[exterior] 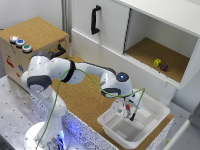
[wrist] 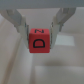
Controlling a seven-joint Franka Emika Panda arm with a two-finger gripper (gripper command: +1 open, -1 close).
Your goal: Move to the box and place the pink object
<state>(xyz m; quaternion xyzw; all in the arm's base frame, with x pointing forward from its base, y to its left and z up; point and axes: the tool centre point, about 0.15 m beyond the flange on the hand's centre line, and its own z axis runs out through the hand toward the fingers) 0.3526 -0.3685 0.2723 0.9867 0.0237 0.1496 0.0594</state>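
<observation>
Both views show fingers (wrist: 59,22) clamping the pink object (wrist: 39,40) over the box (exterior: 150,127).

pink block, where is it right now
The pink block sits between the end effector's fingers, above the white tub toward the exterior view's right.

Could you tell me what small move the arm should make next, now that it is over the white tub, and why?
Probably a short descent, then opening. In the wrist view the gripper is shut on the pink object, with the white box blurred behind it. In the exterior view the gripper hangs above the box, apparently within its rim, so lowering first should give a gentler drop.
</observation>
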